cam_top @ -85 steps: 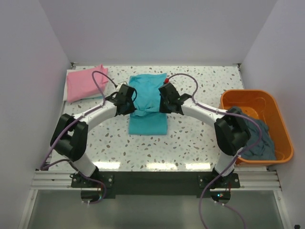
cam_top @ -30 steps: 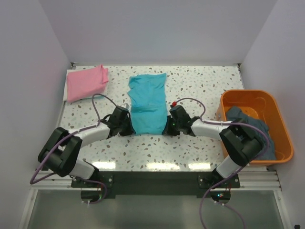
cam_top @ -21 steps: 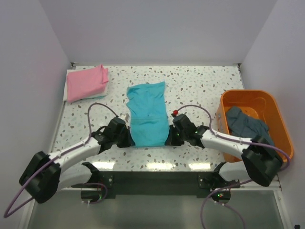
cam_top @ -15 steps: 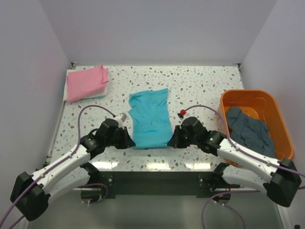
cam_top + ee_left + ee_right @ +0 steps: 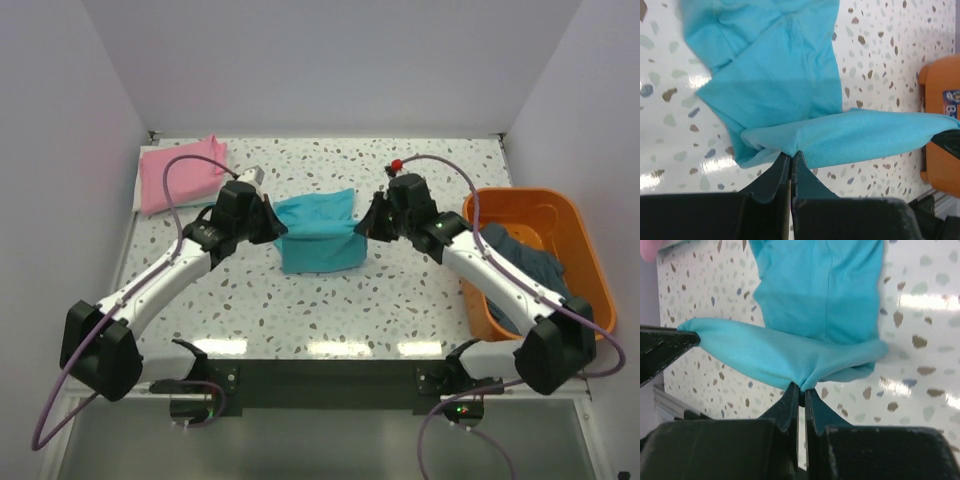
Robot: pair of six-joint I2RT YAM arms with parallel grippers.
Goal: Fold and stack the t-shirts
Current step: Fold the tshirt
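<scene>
Left fingers (image 5: 785,170) and right fingers (image 5: 792,405) each pinch the teal shirt (image 5: 316,238) by its hem. They have carried the hem from the near edge of the surface (image 5: 420,290) back over the body, so the half-fold is nearly laid, mid-surface. Pink shirt (image 5: 178,175) lies folded far left. Grey shirt (image 5: 540,275) waits in tub (image 5: 520,196). Nothing seems to block the release.

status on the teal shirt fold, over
Left claw and right claw both shut on turquoise t-shirt, edge taut between them above the lower layer. Pink t-shirt lies far left; grey-blue t-shirt in orange tub. Nothing in the way.
</scene>
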